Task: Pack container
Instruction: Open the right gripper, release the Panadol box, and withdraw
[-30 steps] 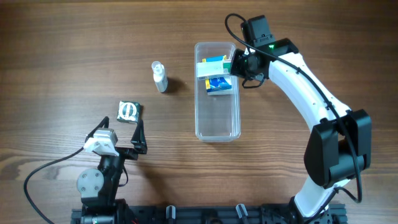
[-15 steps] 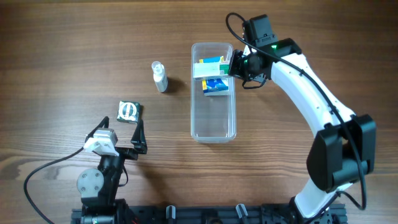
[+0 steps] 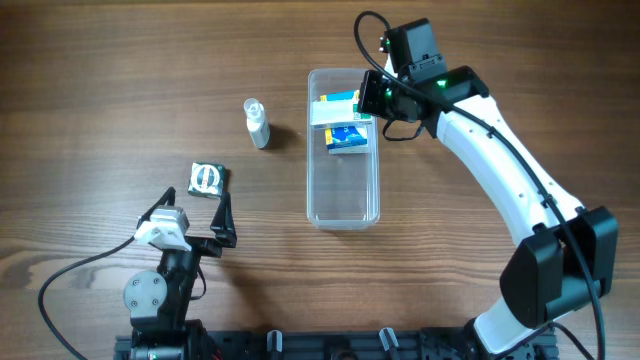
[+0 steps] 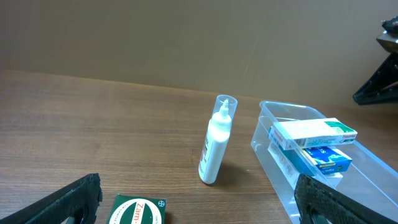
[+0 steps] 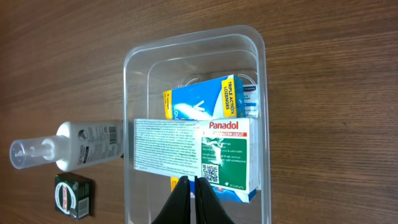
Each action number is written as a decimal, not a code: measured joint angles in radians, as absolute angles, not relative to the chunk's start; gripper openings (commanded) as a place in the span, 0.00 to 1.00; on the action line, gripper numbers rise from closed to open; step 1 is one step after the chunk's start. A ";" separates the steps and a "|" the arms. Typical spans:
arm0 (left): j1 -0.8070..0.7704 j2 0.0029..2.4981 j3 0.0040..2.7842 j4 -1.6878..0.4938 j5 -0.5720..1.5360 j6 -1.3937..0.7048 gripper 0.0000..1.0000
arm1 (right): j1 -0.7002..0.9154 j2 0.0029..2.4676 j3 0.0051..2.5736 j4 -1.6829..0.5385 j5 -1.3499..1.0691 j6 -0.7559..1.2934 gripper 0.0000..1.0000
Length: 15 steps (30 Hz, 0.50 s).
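The left fingers [image 3: 222, 215] are released, spread wide with nothing between them. In the left wrist view each finger [image 4: 62, 202] sits at a bottom corner of the picture. Just ahead of them, nearer the left-hand finger, a green pack [image 4: 138, 211] with a white round mark lies flat on the worktop [image 3: 100, 90]. Farther ahead, roughly midway between the two fingers, a white bottle [image 4: 214, 146] with a clear cap stands upright, apart from the pack.

Ahead of the right-hand finger, and just beside the bottle without touching it, lies the container [image 4: 273, 158]. It is a clear tub resting on the worktop, with its long side running away from the left fingers.

The right fingers [image 5: 182, 199] hang over the far end of the container [image 3: 343, 205], well apart from the left fingers. They are clenched, pressed almost together, and nothing shows between them. Directly beyond their tips a white box [image 5: 193, 152] with a green end lies crosswise in the tub, reaching nearly from wall to wall. It rests on a blue box [image 5: 202, 102], which shows past its far edge. I cannot tell whether the tips touch the white box. The near half of the container, toward the left fingers, holds no boxes.
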<state>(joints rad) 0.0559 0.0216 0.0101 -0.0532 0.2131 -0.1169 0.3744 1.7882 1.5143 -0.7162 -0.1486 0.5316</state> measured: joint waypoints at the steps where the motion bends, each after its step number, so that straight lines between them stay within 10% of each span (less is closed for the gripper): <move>1: 0.056 0.022 0.010 -0.053 0.213 -0.117 1.00 | 0.374 1.791 1.514 -0.716 -0.149 0.532 0.04; 15: 0.056 0.022 0.010 -0.053 0.213 -0.117 1.00 | 0.374 1.924 1.513 -0.733 -0.077 0.529 0.04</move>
